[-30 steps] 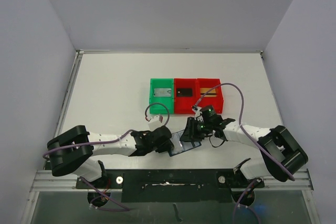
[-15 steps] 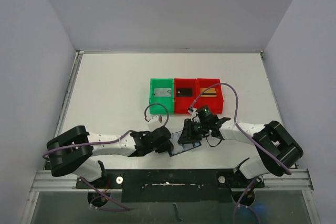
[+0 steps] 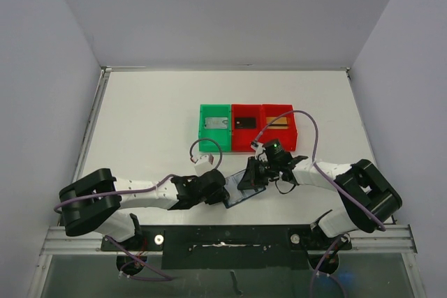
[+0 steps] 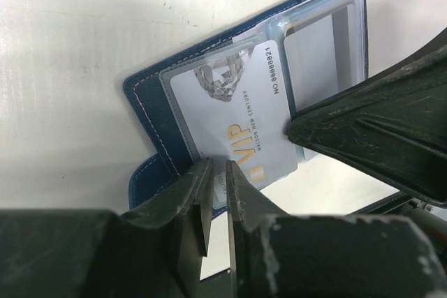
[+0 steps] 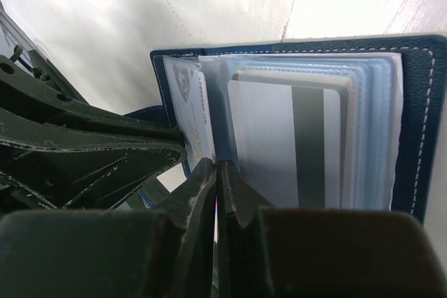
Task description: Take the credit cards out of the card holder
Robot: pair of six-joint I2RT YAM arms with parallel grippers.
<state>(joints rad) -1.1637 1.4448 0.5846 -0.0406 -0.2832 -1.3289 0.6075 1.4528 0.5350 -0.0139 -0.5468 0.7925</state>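
The navy card holder [image 3: 241, 191] lies open near the table's front edge, between both grippers. In the left wrist view its cover [image 4: 150, 102] shows a pale silver VIP card [image 4: 237, 109] in a clear pocket. My left gripper [image 4: 216, 169] [image 3: 226, 195] is shut on the near edge of that pocket leaf. In the right wrist view the holder [image 5: 418, 102] shows stacked clear pockets with a silver-grey striped card [image 5: 279, 137]. My right gripper [image 5: 217, 169] [image 3: 251, 176] is shut on a pocket leaf by the fold.
Three small trays stand behind the holder: a green tray [image 3: 204, 112] with a silver-grey card [image 3: 215, 123], a red tray [image 3: 245, 146] with a black card [image 3: 244, 121], and a red tray [image 3: 292, 114] with a gold-orange card [image 3: 278, 121]. Side walls border the table.
My right gripper has shifted a little left toward the holder's fold. The left gripper has stayed on the holder, moving only slightly.
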